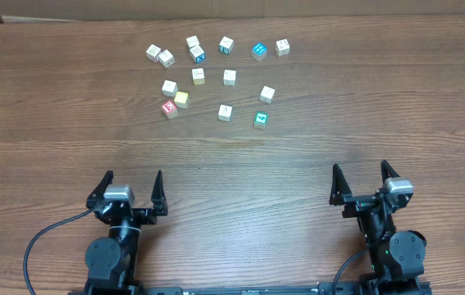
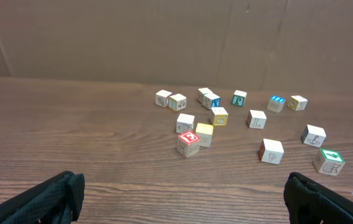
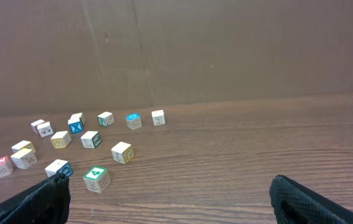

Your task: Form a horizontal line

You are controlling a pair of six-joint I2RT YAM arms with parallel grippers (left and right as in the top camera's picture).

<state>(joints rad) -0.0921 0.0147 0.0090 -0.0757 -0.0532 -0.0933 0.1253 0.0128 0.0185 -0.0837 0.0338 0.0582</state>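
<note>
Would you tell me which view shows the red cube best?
The left wrist view: the red cube appears largest there. Overhead shows it tiny; the right wrist view has it near the left edge.

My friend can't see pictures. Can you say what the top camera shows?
Letter cubes lie scattered on the far half of a wooden table, not lined up; a red cube sits beside a yellow cube. The left gripper and right gripper are open, empty.

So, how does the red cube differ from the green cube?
The red cube has a red top with a white letter; the green cube has a green top with a white mark. The red cube sits left, close beside a pale yellow cube; the green cube stands alone, right. Both are small, with pale sides.
</note>
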